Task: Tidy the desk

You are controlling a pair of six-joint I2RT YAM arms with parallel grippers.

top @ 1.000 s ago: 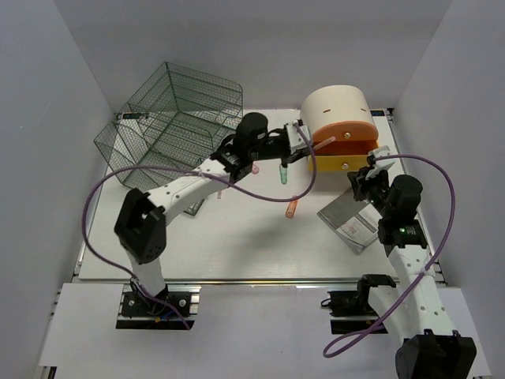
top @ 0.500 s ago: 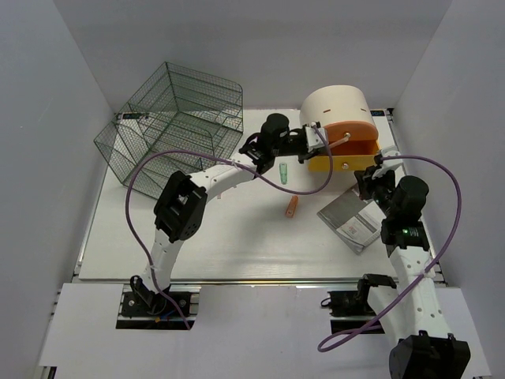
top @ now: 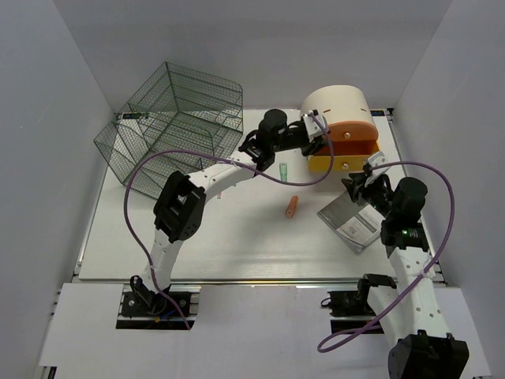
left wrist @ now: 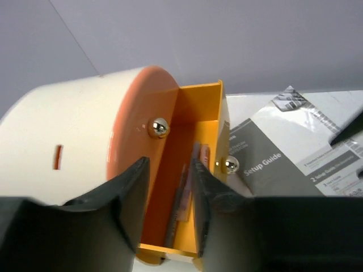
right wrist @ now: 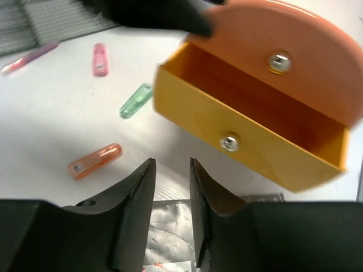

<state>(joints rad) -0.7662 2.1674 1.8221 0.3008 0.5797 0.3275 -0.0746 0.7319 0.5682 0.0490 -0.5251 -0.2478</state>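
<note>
Left tool [top: 317, 126]: shifted farther since half a second back, now at the rounded cream-and-orange drawer box [top: 335, 106], above its open yellow drawer [top: 341, 162]; jaws narrow, nothing between them. Right tool [top: 353, 183]: barely shifted, at the far edge of the grey setup guide [top: 357, 223]; jaws narrow, empty. Worktop [top: 197, 245]: white, flat, lying beneath all items. Green capsule [top: 282, 169]: just left of the drawer. Orange capsule [top: 291, 207]: nearer, mid-worktop. Wire-mesh cage [top: 170, 126]: far left corner. Drawer contents: slim items, not identifiable.
</note>
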